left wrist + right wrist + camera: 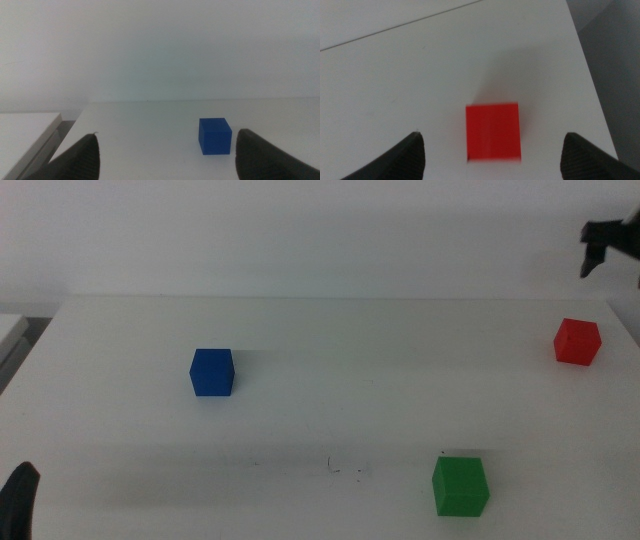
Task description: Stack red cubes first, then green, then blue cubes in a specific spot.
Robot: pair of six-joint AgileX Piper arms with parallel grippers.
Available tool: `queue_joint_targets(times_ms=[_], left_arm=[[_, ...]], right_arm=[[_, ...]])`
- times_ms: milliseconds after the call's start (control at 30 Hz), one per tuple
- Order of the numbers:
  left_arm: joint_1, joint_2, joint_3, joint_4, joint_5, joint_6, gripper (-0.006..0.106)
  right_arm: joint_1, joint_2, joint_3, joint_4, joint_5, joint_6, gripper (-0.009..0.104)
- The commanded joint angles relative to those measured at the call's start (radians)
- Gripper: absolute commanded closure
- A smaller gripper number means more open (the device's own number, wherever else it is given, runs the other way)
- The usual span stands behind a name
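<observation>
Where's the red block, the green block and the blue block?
red cube [577, 341], middle view, on its front face.
green cube [460, 486], middle view, on its front face.
blue cube [211, 372], middle view, on its front face.

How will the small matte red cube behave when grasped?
The small matte red cube looks rigid, so it likely won't deform. Flat faces suggest it won't roll. The matte surface probably grips well. The right gripper hangs open above it.

Bright, even light washes out the white table [320, 340], shadows stay faint, and the wrist views look soft.
</observation>
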Motion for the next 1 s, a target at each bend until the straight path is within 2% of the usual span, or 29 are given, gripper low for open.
queue_joint_targets(times_ms=[0, 533, 600, 767, 833, 900, 967], left_arm=[[0.003, -0.004, 0.000, 0.002, -0.009, 0.001, 0.009], [0.003, -0.004, 0.000, 0.002, -0.009, 0.001, 0.009], [0.003, -0.004, 0.000, 0.002, -0.009, 0.001, 0.009], [0.003, -0.004, 0.000, 0.002, -0.009, 0.001, 0.009], [0.003, -0.004, 0.000, 0.002, -0.009, 0.001, 0.009], [0.003, -0.004, 0.000, 0.002, -0.009, 0.001, 0.009], [0.003, -0.004, 0.000, 0.002, -0.009, 0.001, 0.009]], right_arm=[[0.004, 0.075, -0.082, -0.039, 0.013, -0.006, 0.013], [0.001, 0.267, -0.108, -0.034, 0.013, -0.004, 0.015], [0.001, 0.278, -0.108, -0.034, 0.013, -0.004, 0.025], [0.001, 0.297, -0.108, -0.028, 0.013, -0.013, 0.068], [0.011, 0.282, -0.108, -0.048, 0.013, -0.014, 0.084], [0.035, 0.248, -0.108, -0.088, 0.013, -0.012, 0.091], [0.072, 0.195, -0.096, -0.105, 0.013, 0.009, 0.090]])
